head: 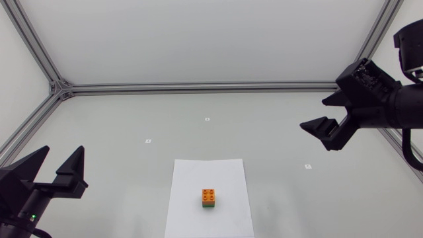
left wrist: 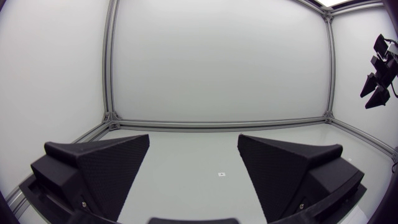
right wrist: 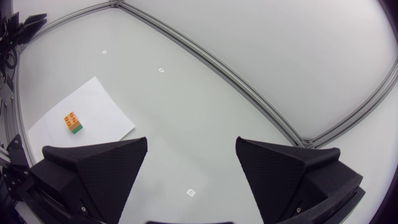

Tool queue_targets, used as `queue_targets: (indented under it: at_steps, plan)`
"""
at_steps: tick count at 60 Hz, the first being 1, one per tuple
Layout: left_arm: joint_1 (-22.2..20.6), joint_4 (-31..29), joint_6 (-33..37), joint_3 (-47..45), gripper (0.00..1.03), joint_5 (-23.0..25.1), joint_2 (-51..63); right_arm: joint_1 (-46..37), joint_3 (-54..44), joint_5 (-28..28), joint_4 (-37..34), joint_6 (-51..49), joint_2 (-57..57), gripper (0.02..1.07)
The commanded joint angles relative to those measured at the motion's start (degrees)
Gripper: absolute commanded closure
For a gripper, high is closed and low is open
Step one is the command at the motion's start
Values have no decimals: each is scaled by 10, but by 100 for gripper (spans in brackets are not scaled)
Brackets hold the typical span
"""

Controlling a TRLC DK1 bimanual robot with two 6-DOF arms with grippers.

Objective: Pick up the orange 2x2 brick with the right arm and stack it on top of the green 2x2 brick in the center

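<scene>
The orange 2x2 brick (head: 209, 195) sits stacked on the green 2x2 brick (head: 209, 205) on a white paper sheet (head: 228, 178) at the table's front centre. The right wrist view shows the orange brick (right wrist: 71, 118) on the green brick (right wrist: 77, 129) far ahead of my right gripper, beside its left finger. My right gripper (head: 326, 120) hangs high at the right, well away from the stack, open and empty; in its own view the right gripper (right wrist: 191, 158) holds nothing. My left gripper (head: 54, 169) rests at the front left, open and empty. The left gripper (left wrist: 194, 163) faces bare table.
An aluminium frame (head: 198, 87) runs along the table's back edge and sides. Small white markers (head: 207, 119) dot the grey table surface. My right arm's gripper (left wrist: 377, 87) shows far off in the left wrist view.
</scene>
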Motion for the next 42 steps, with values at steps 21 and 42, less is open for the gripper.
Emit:
queue_targets:
  at_steps: [21, 42]
  plan:
    - [0, -6, 3, -23, 4, 2, -3, -83, -273, 63, 269, 63, -210, 6]
    - [0, -6, 3, -23, 4, 2, -3, -81, -365, 93, 306, 160, -346, 6]
